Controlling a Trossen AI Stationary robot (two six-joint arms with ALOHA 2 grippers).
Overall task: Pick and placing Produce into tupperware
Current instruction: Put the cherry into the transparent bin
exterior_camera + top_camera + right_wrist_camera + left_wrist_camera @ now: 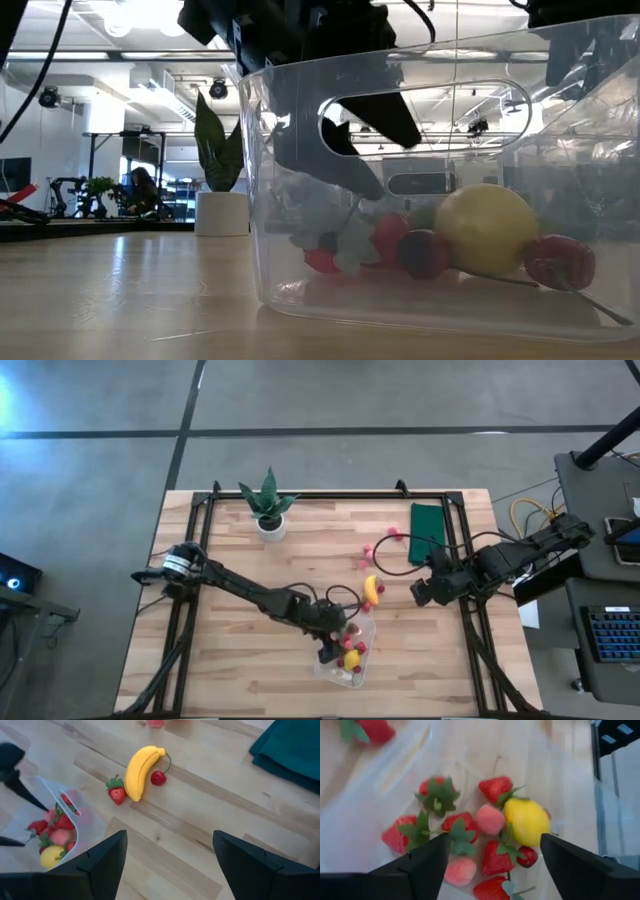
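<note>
The clear tupperware tub (347, 656) stands near the table's near edge and holds a yellow lemon (526, 821), red strawberries (496, 789) and pink pieces (489, 819). My left gripper (490, 865) hangs open over the tub's inside (350, 140) and holds nothing. The yellow banana (140, 770) lies on the wood between the tub and a green cloth, with a strawberry (116, 794) and a cherry (158, 778) beside it. My right gripper (167, 865) hovers open to the right of the banana (372, 590). A few pink and red pieces (366, 550) lie farther back.
A spiky green plant in a white pot (268, 508) stands near the table's far edge. A flat dark green cloth (426, 530) lies at the far right. A black frame rail (330, 496) runs around the tabletop. Bare wood (240, 650) lies left of the tub.
</note>
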